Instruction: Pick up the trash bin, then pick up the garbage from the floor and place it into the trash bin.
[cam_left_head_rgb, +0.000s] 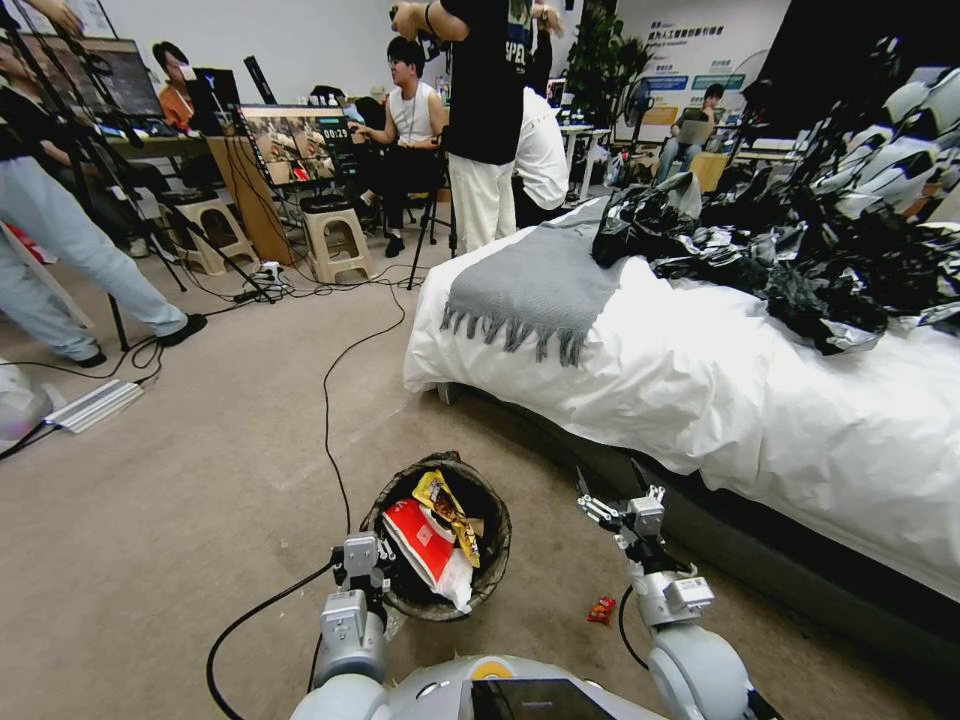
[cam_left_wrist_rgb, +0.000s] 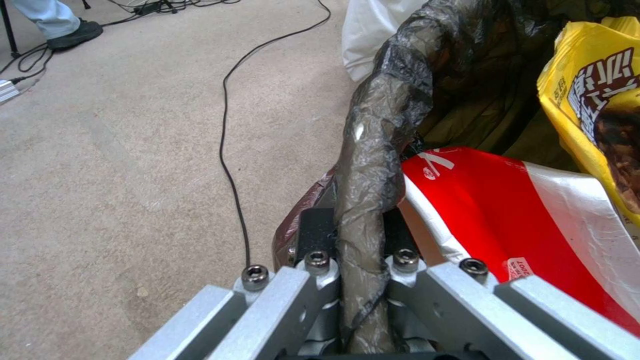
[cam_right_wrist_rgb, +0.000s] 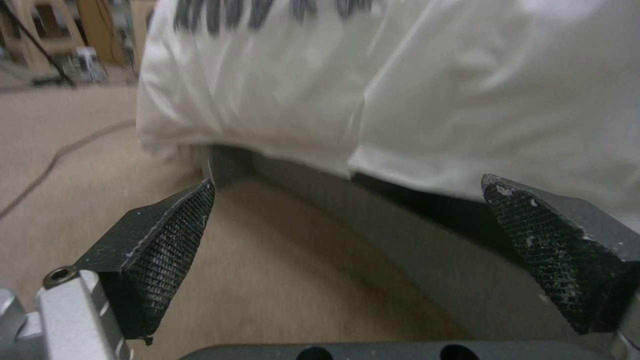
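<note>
1. The robot's left hand (cam_left_wrist_rgb: 357, 260) is clamped on the rim of the small round trash bin with the crinkled black plastic liner (cam_left_head_rgb: 437, 535), which is held up off the beige carpet floor (cam_left_head_rgb: 180, 480) just in front of the robot's base, near the foot corner of the white-sheeted bed (cam_left_head_rgb: 720, 400).
2. The right hand (cam_right_wrist_rgb: 347, 250) hangs empty over the carpet beside the dark bed base, its cross-hatched black pads (cam_right_wrist_rgb: 170, 235) spread wide.
3. A small crumpled red snack wrapper (cam_left_head_rgb: 601, 609) lies on the carpet between the bin and the bed base, close below the right arm.
4. Inside the bin rest a glossy red-and-white packet (cam_left_wrist_rgb: 507, 210) and a yellow foil snack bag (cam_left_wrist_rgb: 587, 100), both thin and slippery-looking.
5. Judgement: the right hand should come straight down with one pad either side of the red wrapper and pinch at carpet level, since so flat and light a scrap could skid away.
6. The left hand should hold the bin level; the thin liner bunched in its grip looks prone to slipping or tearing.
</note>
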